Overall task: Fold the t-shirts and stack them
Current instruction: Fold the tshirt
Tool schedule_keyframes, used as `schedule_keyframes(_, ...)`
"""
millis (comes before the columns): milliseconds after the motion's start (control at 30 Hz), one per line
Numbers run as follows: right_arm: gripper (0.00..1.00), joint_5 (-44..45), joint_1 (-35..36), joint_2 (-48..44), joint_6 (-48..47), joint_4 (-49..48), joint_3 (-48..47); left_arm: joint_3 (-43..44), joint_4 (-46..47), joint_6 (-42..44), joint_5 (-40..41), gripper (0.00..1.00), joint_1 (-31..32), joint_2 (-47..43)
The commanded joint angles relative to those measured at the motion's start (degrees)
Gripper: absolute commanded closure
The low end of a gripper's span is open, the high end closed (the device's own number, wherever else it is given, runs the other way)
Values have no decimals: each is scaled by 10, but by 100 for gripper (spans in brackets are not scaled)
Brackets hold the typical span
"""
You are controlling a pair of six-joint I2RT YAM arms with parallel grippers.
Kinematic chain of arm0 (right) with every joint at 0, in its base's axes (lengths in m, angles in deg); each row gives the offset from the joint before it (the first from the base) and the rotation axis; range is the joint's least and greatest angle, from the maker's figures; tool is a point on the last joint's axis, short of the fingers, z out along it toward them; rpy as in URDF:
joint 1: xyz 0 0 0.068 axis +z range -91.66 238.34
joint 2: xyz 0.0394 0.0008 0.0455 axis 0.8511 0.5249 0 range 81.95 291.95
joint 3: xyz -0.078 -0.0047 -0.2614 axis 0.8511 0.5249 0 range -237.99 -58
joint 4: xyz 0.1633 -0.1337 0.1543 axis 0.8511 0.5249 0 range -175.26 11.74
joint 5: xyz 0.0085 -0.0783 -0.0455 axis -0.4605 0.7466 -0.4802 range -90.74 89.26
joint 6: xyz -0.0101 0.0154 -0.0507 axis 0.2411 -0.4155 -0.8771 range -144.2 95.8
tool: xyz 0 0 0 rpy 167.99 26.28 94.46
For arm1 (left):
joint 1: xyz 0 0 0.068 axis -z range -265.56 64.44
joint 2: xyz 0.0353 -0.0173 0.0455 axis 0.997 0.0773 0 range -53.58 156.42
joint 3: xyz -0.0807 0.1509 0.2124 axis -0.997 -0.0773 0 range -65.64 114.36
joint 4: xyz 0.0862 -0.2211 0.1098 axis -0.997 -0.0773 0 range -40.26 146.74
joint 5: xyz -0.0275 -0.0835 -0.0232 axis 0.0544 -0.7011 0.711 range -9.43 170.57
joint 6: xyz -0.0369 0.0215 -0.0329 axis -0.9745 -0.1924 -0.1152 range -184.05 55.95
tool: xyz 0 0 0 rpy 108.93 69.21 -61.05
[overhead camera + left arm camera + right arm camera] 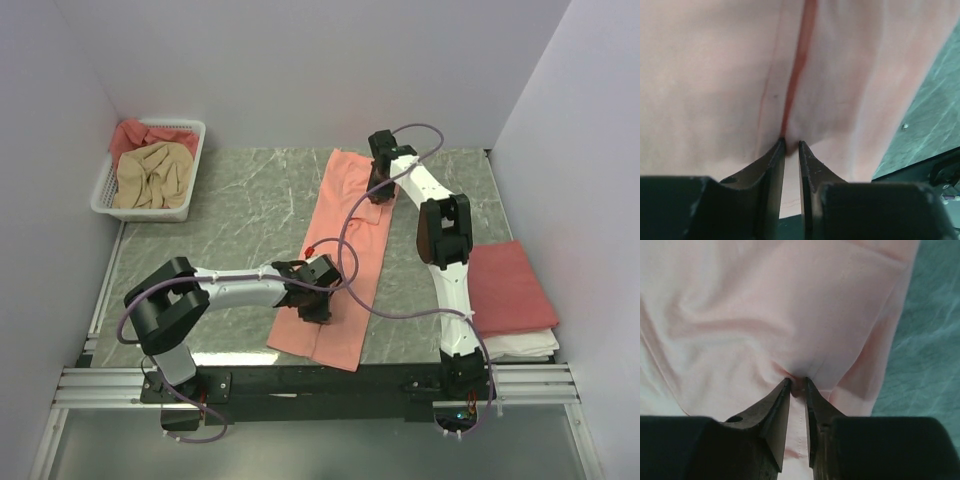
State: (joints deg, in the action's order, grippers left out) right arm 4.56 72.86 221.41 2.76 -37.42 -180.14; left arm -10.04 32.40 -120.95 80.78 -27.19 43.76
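Setting: pale, plain walls enclose a grey-green marbled surface [250, 200]; both arms rise from a black rail along the bottom of the top view.
Shirt in work: salmon-pink cloth t-shirt [345, 240] lies flat as a long narrow strip from upper centre to lower centre of the top view, and appears already folded lengthwise.
Left hand: the left hand [312, 298] sits on the strip's lower end. In its wrist view the fingers are almost pressed together, pinching a ridge of pink cloth beside a darker seam line.
Right hand: the right hand [378, 190] sits on the strip's upper end. Its fingers are drawn close on a small pucker of the same cloth, with creases radiating from the pinch.
Finished stack: rose-red folded cloth shirt [505, 285] lies at the right edge of the top view, resting on a white folded cloth [530, 345].
Waiting items: white plastic lattice basket [140, 211], upper left, holds a beige-tan crumpled cloth shirt [150, 178] and, behind it, a rose-red crumpled cloth shirt [130, 135].
Progress (judgement): roughly midway. At least two pieces are stacked, one is part-folded, and two are untouched.
Remaining (judgement): fold the pink strip end to end, move it onto the stack at right, then fold and stack both basket shirts.
Writing: no brand, label or legible text appears in any view.
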Motion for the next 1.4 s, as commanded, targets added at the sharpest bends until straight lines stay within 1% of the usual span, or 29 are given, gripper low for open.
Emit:
schedule_keyframes(0, 76, 45, -6, 13, -24, 31, -30, 18, 10, -2, 4, 77, 14, 16)
schedule_keyframes(100, 77, 65, -13, 19, -40, 39, -43, 30, 19, -7, 2, 77, 20, 29)
schedule_keyframes(167, 77, 54, -23, 34, -49, 52, -71, 40, 24, -8, -17, 77, 21, 40)
schedule_keyframes(267, 81, 51, -31, 64, -64, 75, -123, 71, 29, -10, -36, 77, 21, 59)
schedule_keyframes(333, 80, 49, -37, 77, -70, 79, -146, 88, 33, -10, -46, 77, 21, 72)
schedule_keyframes(500, 82, 25, -49, 76, -80, 52, -136, 137, 43, -15, -80, 77, 21, 115)
schedule_keyframes(567, 77, 23, -51, 64, -79, 37, -128, 150, 41, -16, -85, 77, 21, 120)
schedule_keyframes(633, 74, 21, -51, 43, -78, 23, -115, 154, 33, -15, -82, 77, 21, 116)
schedule_keyframes(667, 69, 19, -51, 34, -75, 11, -112, 157, 32, -12, -79, 76, 20, 108)
schedule_keyframes(700, 67, 14, -53, 24, -73, 3, -108, 157, 31, -10, -72, 76, 20, 102)
schedule_keyframes(800, 60, 0, -53, -42, -54, -21, -93, 152, 31, -5, -77, 74, 14, 75)
schedule_keyframes(833, 55, -3, -55, -58, -40, -25, -85, 151, 32, -1, -78, 73, 13, 66)
schedule_keyframes(900, 53, -12, -56, -94, -23, -34, -67, 139, 24, 7, -70, 71, 11, 32)
schedule_keyframes(933, 53, -20, -55, -142, -12, -40, -22, 132, 21, 8, -60, 70, 7, 18)
schedule_keyframes(967, 52, -47, -54, -171, 6, -68, 12, 117, 20, 9, -60, 69, 3, -10)
schedule_keyframes(1000, 52, -51, -54, -202, 16, -82, 50, 106, 19, 9, -61, 69, -2, -26)
schedule_keyframes(1033, 52, -51, -53, -267, 30, -92, 133, 96, 16, 9, -60, 69, -14, -41)
schedule_keyframes(1100, 53, -84, -46, -341, 65, -148, 240, 60, 9, 13, -59, 68, -40, -93)
schedule_keyframes(1133, 53, -86, -43, -419, 97, -163, 347, 46, 7, 14, -61, 68, -53, -108)
schedule_keyframes(1167, 53, -93, -42, -461, 112, -205, 406, 12, 9, 22, -75, 67, -66, -144)
schedule_keyframes(1200, 53, -126, -29, -543, 122, -232, 468, -7, 15, 26, -83, 67, -95, -163)
schedule_keyframes(1233, 54, -124, -21, -580, 144, -247, 564, -27, 17, 29, -94, 66, -110, -180)
schedule_keyframes(1267, 54, -119, -8, -616, 150, -251, 605, -58, 19, 37, -119, 66, -125, -207)
schedule_keyframes(1300, 54, -117, 0, -649, 151, -250, 638, -72, 19, 43, -125, 66, -146, -218)
schedule_keyframes(1333, 54, -106, 22, -709, 161, -243, 694, -79, 11, 52, -129, 65, -151, -232)
schedule_keyframes(1367, 53, -104, 29, -739, 166, -230, 721, -90, 6, 56, -130, 65, -153, -238)
